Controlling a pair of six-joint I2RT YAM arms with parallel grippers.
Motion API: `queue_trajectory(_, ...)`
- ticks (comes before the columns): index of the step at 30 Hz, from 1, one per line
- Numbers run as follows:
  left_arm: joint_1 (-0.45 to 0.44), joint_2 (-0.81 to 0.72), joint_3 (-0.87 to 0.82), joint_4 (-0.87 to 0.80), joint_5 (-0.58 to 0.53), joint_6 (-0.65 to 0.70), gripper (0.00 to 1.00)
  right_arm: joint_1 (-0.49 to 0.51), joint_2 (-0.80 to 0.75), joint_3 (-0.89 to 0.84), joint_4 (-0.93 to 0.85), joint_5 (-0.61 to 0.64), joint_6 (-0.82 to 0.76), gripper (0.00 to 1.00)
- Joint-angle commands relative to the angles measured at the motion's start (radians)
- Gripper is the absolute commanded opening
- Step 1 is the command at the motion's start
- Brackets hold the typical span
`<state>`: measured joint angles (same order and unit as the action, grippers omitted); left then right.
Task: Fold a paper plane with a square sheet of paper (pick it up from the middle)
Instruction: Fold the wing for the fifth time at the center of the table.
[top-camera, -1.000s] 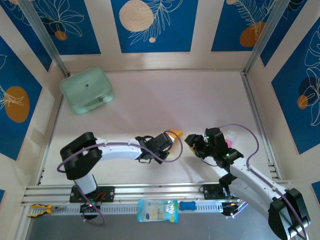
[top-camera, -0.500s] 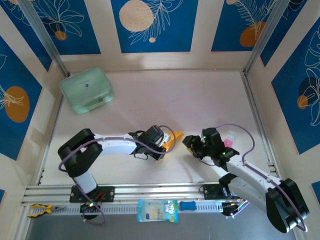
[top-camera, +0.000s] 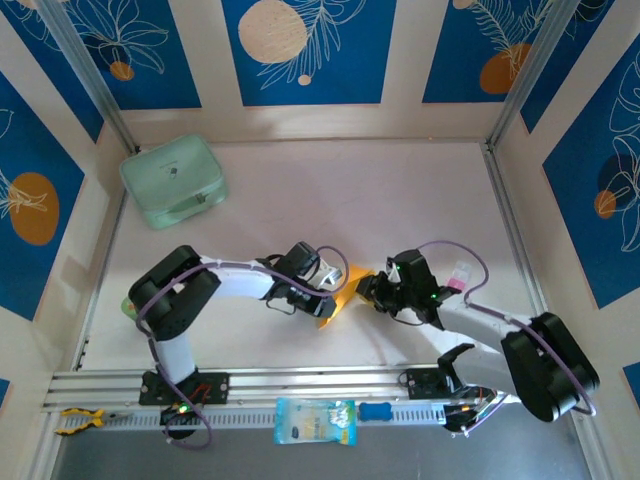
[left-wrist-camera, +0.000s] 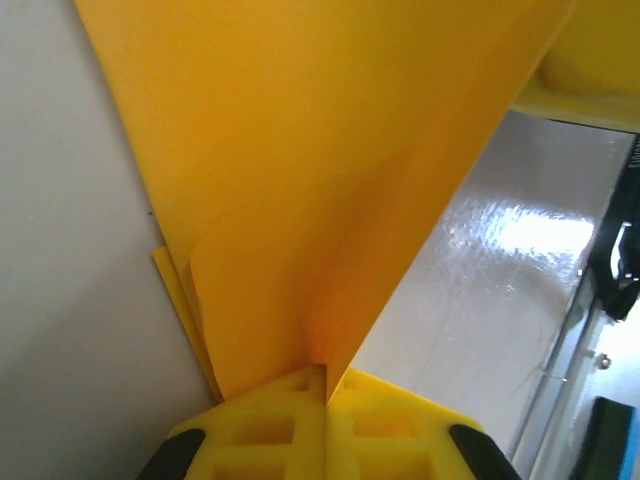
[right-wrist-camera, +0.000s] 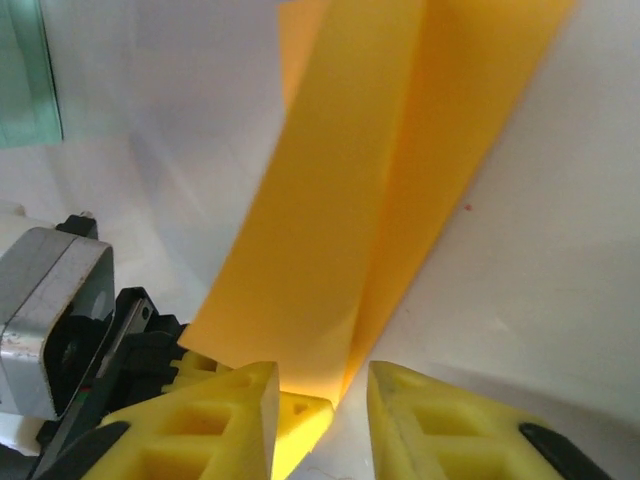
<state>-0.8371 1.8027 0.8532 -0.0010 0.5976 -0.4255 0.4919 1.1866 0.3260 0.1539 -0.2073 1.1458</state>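
One sheet of paper, orange-yellow and creased into a pointed shape, sits toward the near edge of the table, roughly midway between its left and right edges, with its tip aimed at the near edge. From the left wrist the paper shows as several folded layers, the upper flap curling up off the pale surface. The left gripper meets the sheet from the left. Its yellow pads are pressed together on the paper's lower edge, with no gap between them. The right gripper faces it from the right, just beside the sheet. In its own view the two yellow fingers stand apart, and the folded ridge of the paper runs down into the space between them; whether either pad touches the paper cannot be told. A small pink object lies on the table just beyond the right arm. A mint-green rounded case rests in the far left corner, well apart from the paper. Along the near rail lie a pale blue packet, a small blue item beside it, and a yellow-handled tool at the left end.
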Motion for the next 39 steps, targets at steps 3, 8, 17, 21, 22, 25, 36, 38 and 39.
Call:
queue_trajectory(3, 0.027, 0.026, -0.006, 0.045, 0.106, -0.039, 0.04, 0.011, 0.079, 0.044, 0.137, -0.079, -0.046, 0.22)
queue_trajectory(8, 0.041, 0.054, 0.0, 0.056, 0.149, -0.068, 0.02, 0.022, 0.125, 0.052, 0.189, -0.098, -0.056, 0.16)
queue_trajectory(17, 0.064, 0.084, 0.009, 0.065, 0.199, -0.098, 0.02, 0.051, 0.194, 0.068, 0.231, -0.091, -0.05, 0.11)
queue_trajectory(21, 0.067, 0.094, 0.017, 0.063, 0.21, -0.115, 0.01, 0.052, 0.208, 0.06, 0.239, -0.074, -0.041, 0.11)
queue_trajectory(22, 0.068, 0.099, 0.022, 0.058, 0.214, -0.119, 0.01, 0.053, 0.208, 0.058, 0.243, -0.072, -0.041, 0.1)
queue_trajectory(25, 0.068, 0.116, 0.032, 0.072, 0.234, -0.142, 0.01, 0.054, 0.214, 0.06, 0.258, -0.089, -0.048, 0.11)
queue_trajectory(36, 0.07, 0.143, 0.043, 0.076, 0.234, -0.193, 0.0, 0.043, 0.18, 0.013, 0.241, -0.016, -0.027, 0.1)
queue_trajectory(38, 0.072, 0.145, 0.041, 0.081, 0.232, -0.201, 0.0, 0.028, 0.157, -0.003, 0.233, -0.015, -0.028, 0.1)
queue_trajectory(39, 0.072, 0.145, 0.041, 0.079, 0.231, -0.203, 0.0, 0.022, 0.149, -0.007, 0.236, -0.03, -0.031, 0.1)
